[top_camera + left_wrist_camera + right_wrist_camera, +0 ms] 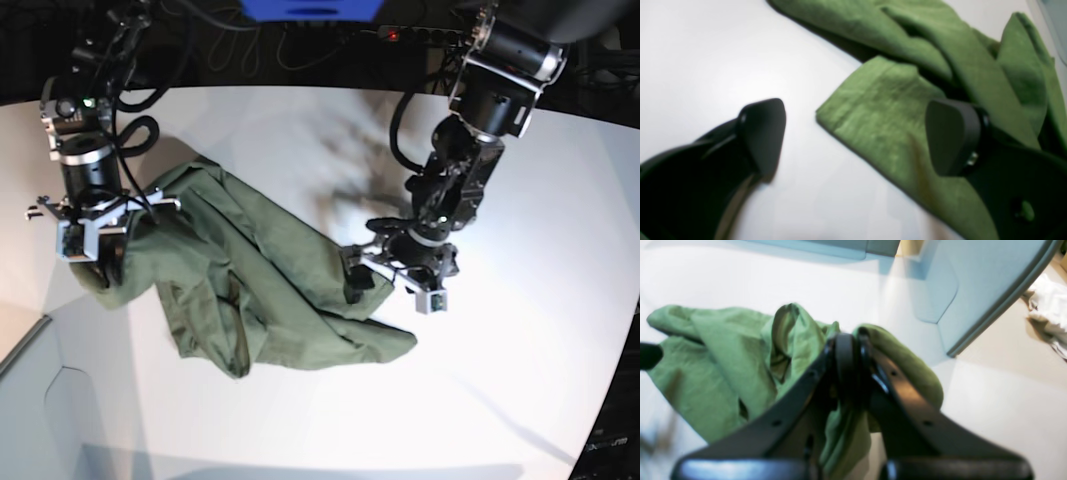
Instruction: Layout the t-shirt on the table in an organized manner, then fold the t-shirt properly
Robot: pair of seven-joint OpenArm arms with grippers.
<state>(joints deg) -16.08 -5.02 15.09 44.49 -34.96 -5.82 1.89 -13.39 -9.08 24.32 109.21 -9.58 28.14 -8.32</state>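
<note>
Shirt still bunched up — the laying-out step is in hand.
Nearest us, the shirt (250, 290) sprawls crumpled across the table (520, 350), one corner trailing forward. Left gripper (853, 136) hangs low with jaws spread wide, straddling a hemmed edge, nothing held. Off to the left, right gripper (846, 350) is clamped on a fold of cloth held up above the table. Next, I'd say: left pinches that hem, then both pull apart.
</note>
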